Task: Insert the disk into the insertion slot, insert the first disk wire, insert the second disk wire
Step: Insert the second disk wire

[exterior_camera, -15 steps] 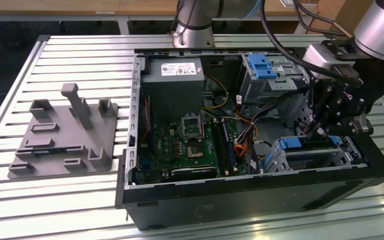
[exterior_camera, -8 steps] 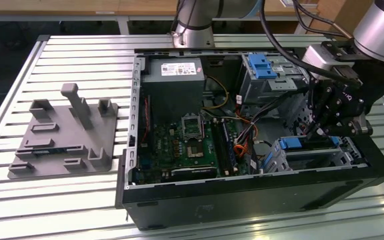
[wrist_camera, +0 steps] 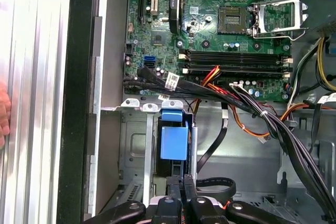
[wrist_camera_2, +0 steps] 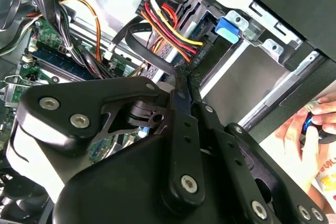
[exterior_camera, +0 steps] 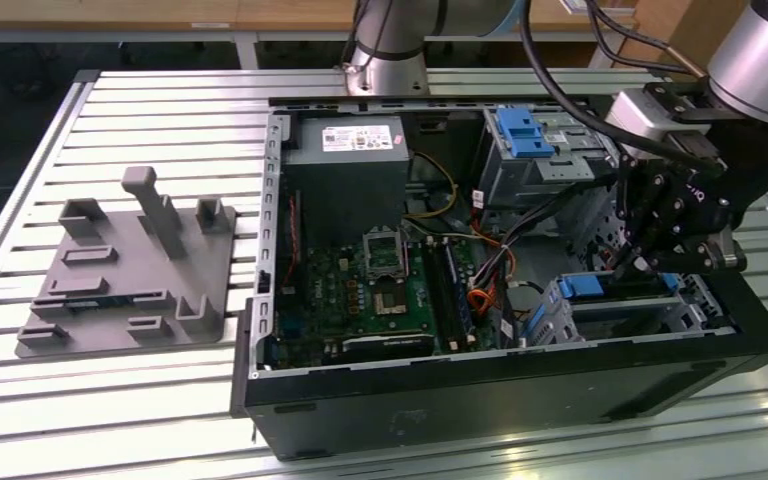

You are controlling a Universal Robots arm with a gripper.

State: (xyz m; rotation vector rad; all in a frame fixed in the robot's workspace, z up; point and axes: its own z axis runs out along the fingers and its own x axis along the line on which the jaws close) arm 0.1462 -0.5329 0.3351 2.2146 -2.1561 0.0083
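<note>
Disk [wrist_camera: 174, 142] just beyond tool [wrist_camera: 181, 182]

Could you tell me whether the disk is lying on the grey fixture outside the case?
No, the disk sits in the insertion slot inside the case, under the gripper.

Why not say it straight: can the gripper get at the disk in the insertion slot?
Probably yes. The gripper hangs right over the disk, which sits in the insertion slot at the case's open top. Loose cables run beside it, not across.
</note>
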